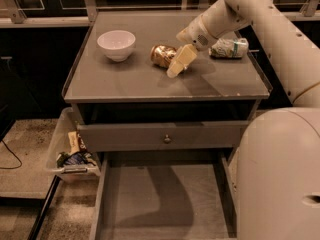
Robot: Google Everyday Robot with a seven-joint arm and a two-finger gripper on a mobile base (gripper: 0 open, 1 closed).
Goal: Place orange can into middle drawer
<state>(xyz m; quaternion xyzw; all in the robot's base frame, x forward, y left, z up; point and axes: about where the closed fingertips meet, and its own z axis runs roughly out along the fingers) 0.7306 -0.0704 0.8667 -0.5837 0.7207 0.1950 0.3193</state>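
Note:
The orange can [162,55] lies on its side near the middle of the grey cabinet top [125,81]. My gripper [178,49] reaches in from the right and is open. Its lower cream finger [181,61] lies against the can's right end and hides part of it; the upper finger sits just above. The can rests on the top and is not lifted. The middle drawer [130,199] is pulled out wide below, with a bare grey floor and low side walls.
A white bowl [116,44] stands at the left of the top. A pale green-and-white can [228,48] lies at the right behind my arm. A drawer front with a round knob [166,138] sits above the open drawer. A plastic bin [70,154] of items stands on the floor at the left.

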